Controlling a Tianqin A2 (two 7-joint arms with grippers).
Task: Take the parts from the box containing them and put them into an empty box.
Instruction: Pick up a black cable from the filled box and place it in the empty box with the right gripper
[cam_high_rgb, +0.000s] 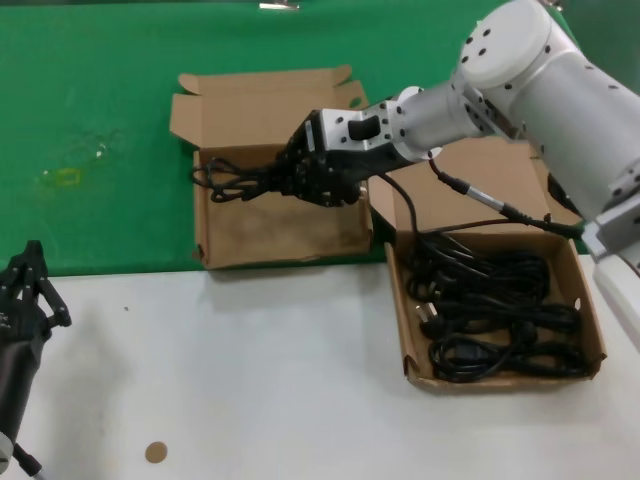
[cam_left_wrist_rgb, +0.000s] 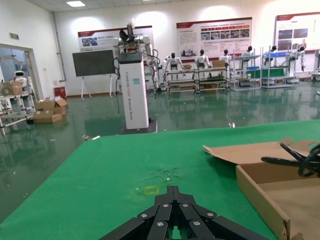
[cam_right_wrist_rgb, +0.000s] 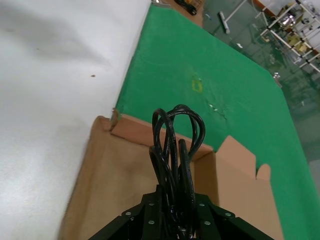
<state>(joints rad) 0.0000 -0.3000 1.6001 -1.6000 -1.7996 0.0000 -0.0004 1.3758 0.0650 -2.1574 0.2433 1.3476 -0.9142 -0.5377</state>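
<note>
Here the right pincer (cam_high_rgb: 300, 180) grips a looped, glossy black cord (cam_high_rgb: 232, 182) over the bare cardboard box (cam_high_rgb: 285, 235).

The right gripper (cam_right_wrist_rgb: 172, 212) clamps a looped black power cord (cam_right_wrist_rgb: 176, 145) above an open cardboard box (cam_right_wrist_rgb: 107, 180) on the green mat (cam_right_wrist_rgb: 220, 75).

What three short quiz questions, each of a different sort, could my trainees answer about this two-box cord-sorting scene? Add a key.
1. True or false: the right pincer holds a cord bundle over the left box.
2. Which box holds the remaining cords? A) left box B) right box
3. Fill in: the left pincer is parked over the ____ surface.

Key: 1 true; 2 B; 3 white.
</note>
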